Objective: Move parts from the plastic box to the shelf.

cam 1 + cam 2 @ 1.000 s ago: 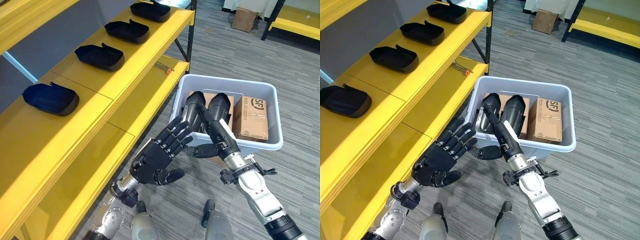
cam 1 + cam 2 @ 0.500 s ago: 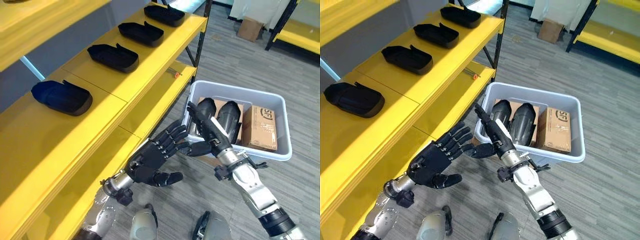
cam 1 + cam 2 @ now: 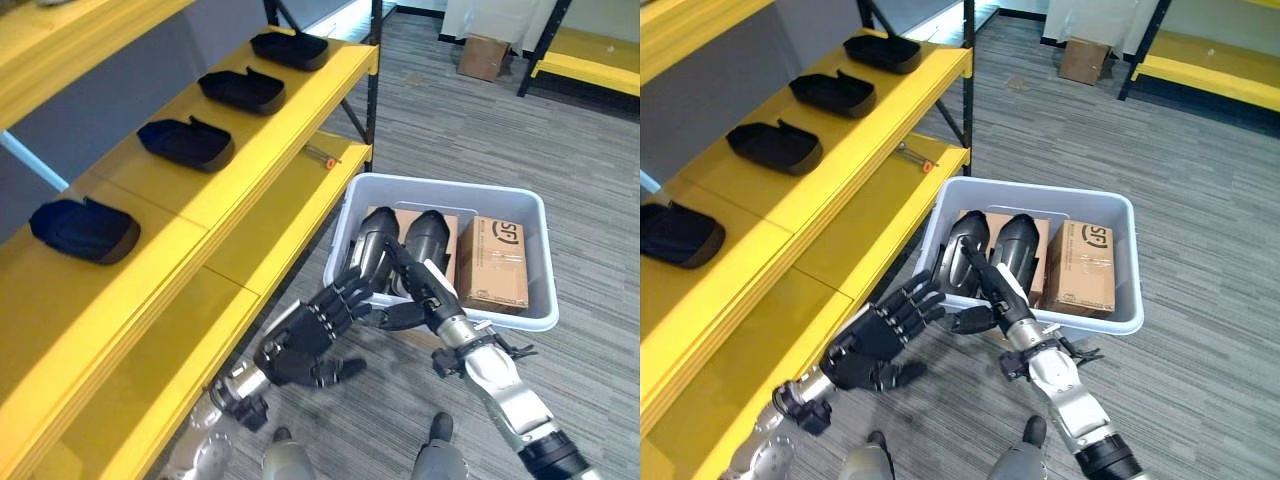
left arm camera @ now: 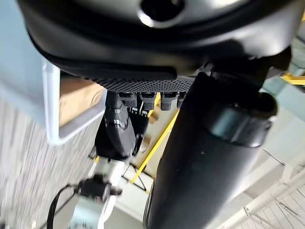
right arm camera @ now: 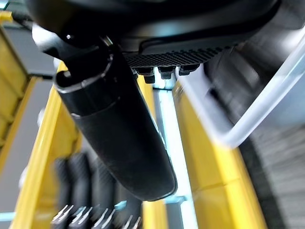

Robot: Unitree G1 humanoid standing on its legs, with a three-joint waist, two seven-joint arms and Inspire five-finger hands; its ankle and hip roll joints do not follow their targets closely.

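The pale grey plastic box (image 3: 447,190) sits on the striped grey carpet in the middle right of the frame. Inside it two dark rounded parts (image 3: 425,238) stand side by side, and a brown cardboard carton (image 3: 493,263) is just beside them. The left hand (image 3: 305,335) is in the lower middle, fingers spread, near the box's front wall. The right hand (image 3: 420,288) reaches over that wall with straight fingers, above the parts. Four black shell-shaped parts (image 3: 184,142) lie in a row on the yellow shelf (image 3: 270,135) at the upper left.

Bright even light; wrist views motion-blurred.
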